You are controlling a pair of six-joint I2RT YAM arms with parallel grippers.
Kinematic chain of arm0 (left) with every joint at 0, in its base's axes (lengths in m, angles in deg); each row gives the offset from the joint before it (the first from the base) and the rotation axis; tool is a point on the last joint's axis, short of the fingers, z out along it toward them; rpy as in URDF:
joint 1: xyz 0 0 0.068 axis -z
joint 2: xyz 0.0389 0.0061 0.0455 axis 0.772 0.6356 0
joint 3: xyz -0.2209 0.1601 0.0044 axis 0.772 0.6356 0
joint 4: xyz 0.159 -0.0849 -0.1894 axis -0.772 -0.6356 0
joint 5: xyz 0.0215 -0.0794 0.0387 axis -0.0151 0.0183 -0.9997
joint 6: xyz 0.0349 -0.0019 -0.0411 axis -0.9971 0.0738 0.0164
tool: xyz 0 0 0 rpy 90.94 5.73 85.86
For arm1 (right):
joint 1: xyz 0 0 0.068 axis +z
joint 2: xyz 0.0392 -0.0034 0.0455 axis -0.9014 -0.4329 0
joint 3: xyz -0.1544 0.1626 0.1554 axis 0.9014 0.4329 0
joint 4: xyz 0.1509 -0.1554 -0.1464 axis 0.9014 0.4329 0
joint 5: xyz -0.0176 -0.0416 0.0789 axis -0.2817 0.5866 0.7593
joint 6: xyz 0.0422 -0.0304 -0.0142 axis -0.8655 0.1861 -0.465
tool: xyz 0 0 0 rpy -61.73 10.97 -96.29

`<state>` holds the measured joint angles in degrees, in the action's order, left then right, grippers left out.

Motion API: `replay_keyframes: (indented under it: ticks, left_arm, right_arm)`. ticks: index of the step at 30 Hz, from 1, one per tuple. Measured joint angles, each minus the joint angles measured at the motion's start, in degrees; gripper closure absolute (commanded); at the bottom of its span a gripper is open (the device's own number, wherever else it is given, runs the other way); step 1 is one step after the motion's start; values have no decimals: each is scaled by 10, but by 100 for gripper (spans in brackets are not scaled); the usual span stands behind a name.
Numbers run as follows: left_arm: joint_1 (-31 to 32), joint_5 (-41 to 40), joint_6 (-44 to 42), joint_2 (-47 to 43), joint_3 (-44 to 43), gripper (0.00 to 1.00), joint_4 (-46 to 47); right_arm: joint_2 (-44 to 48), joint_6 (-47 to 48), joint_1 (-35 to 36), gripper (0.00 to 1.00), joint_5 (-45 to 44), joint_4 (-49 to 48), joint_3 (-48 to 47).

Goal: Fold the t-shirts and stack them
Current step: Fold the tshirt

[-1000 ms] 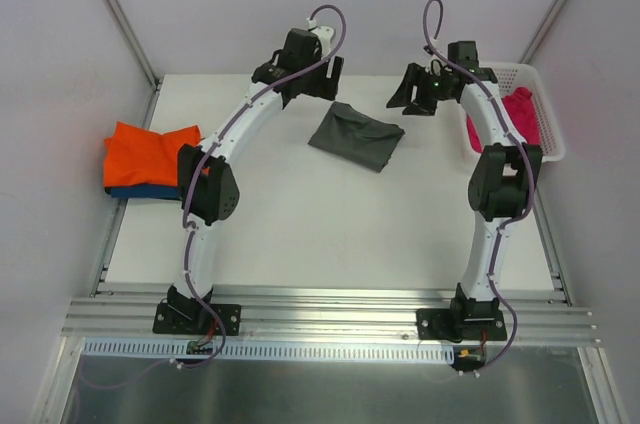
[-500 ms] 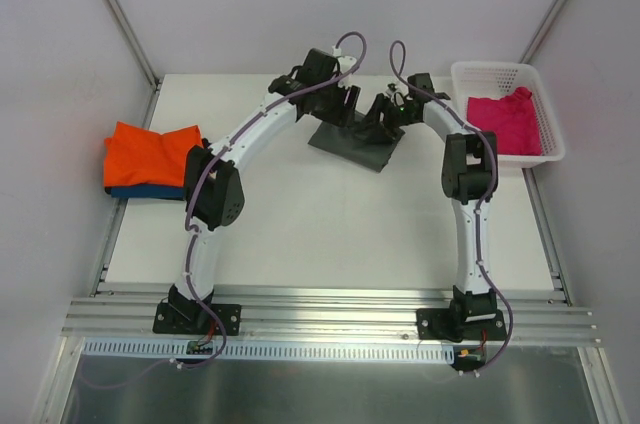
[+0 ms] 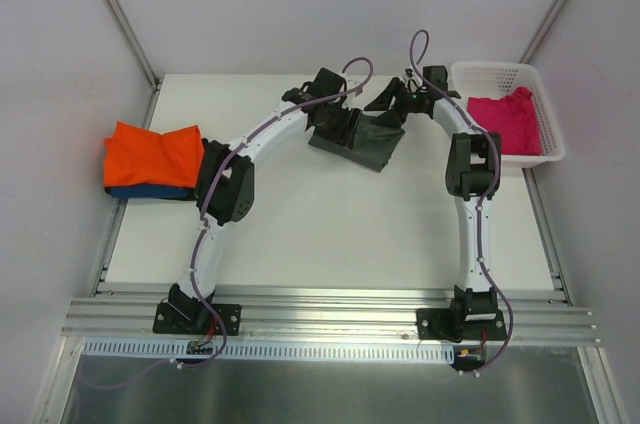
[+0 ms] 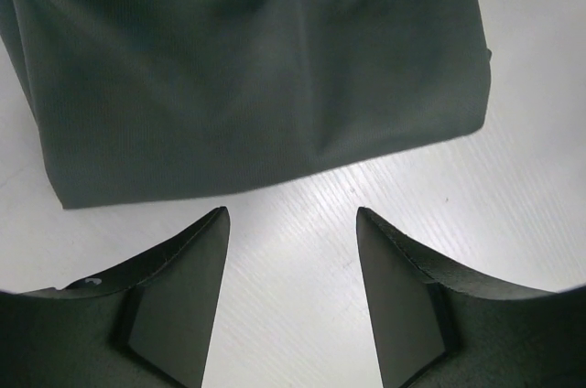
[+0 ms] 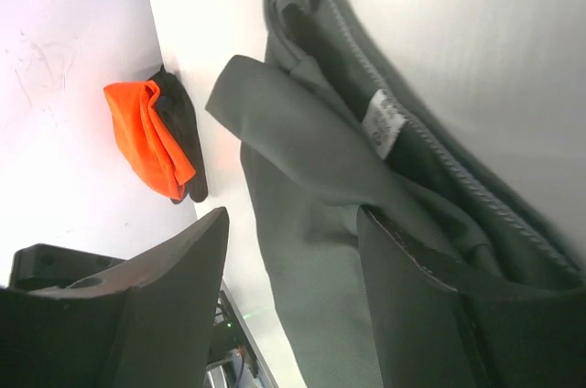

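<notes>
Now both grippers bracket the dark grey t-shirt, one at each end.
It lies mid-table, long axis running left to right. The left gripper, jaws spread over the bare table, has the shirt's folded edge just ahead of its tips. The right gripper, likewise spread, hangs at the collar end. Neither has closed on cloth, and both are about equally near.

Centre of your view: grey shirt, plain dark, white tag. On your left, orange shirt, bright, over blue shirt. Pink shirt, magenta, in white mesh basket. Table white. Arms white, black joints, purple cables.
</notes>
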<state>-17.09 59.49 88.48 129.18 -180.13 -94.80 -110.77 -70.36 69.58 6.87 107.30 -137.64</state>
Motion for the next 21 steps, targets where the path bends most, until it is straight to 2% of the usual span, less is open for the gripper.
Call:
replay_keyframes:
  ticks: [12, 17, 21]
  left_arm:
    - [-7, -14, -12, 113, -122, 42, 16]
    - [-21, -19, -20, 175, -215, 45, 36]
    - [-37, -30, -25, 200, -237, 48, 72]
  right_arm:
    - [-8, 2, -7, 38, -9, -1, 0]
    - [-8, 3, -8, 38, -9, -1, 0]
    - [-8, 4, -8, 38, -9, -1, 0]
